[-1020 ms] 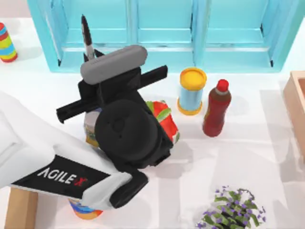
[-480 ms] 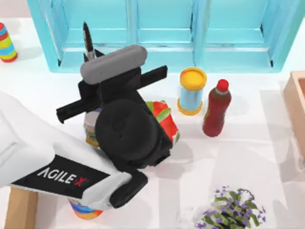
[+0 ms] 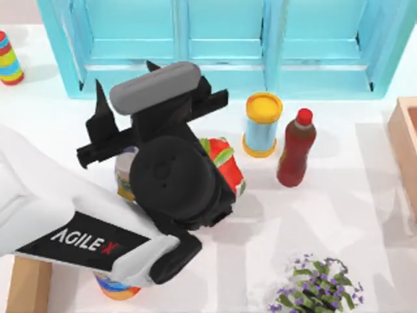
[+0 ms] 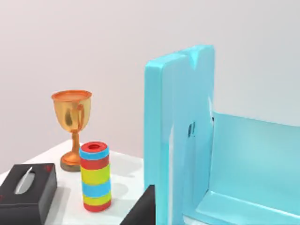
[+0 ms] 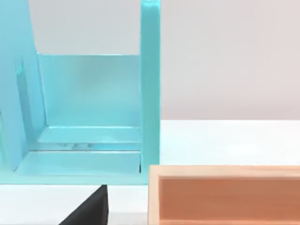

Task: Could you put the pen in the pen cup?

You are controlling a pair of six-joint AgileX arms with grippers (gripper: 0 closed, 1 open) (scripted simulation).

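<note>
Jaws on the left gripper (image 3: 124, 77) are released, fingers spread wide, nothing between them. A second ago they were clamped on the pen, tip up, in front of the turquoise cabinet (image 3: 221, 39). The pen has left the grip since then.

Read: that was the drop. The arm body hides whatever sits straight under the gripper, so the pen is somewhere beneath it, and so is the pen cup. Can't tell whether it landed in the cup or beside it; that needs checking once the arm is out of the way.

Containers:
- Red plant pot (image 3: 225, 163), greenery in it, half under the wrist.
- Labelled jar (image 3: 122, 176) tucked beneath the arm, contents hidden.
- Yellow-lidded can (image 3: 262, 124), lid on, just beside the red bottle (image 3: 296, 147), which is capped.
- Wooden box (image 3: 405, 143) at the right edge of the table, inside looks bare from the right wrist view.
- Cabinet shelves look bare.
- Striped can (image 3: 9, 59) at far left, near a gold trophy cup (image 4: 72, 126) and a black tissue box (image 4: 26, 187).

Right arm is parked, its wrist camera facing the cabinet and the box.
</note>
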